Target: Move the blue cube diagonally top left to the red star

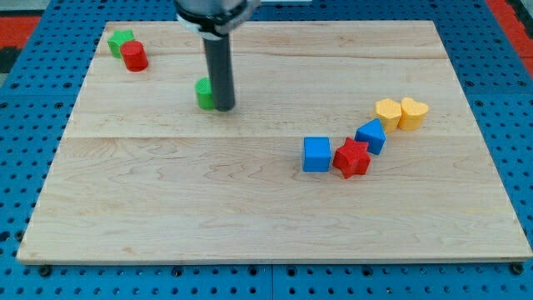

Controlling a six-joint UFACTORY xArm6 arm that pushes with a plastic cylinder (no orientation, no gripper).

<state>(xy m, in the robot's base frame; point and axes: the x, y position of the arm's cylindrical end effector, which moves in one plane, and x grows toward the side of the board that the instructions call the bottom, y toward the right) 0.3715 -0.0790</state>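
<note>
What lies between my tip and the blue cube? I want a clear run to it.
Nothing: the camera view shows bare wood between my tip, which sits beside the green block, and the blue cube. The red star touches the cube's far side.

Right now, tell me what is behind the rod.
A green block sits against my tip, showing only on the rod's left in the camera view. Its right part is covered, so its shape is unclear.

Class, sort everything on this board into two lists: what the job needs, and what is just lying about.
Needed: blue cube, red star, my tip.

Lying about: second blue block, two yellow blocks, green block by my tip, green block and red block top left.
</note>
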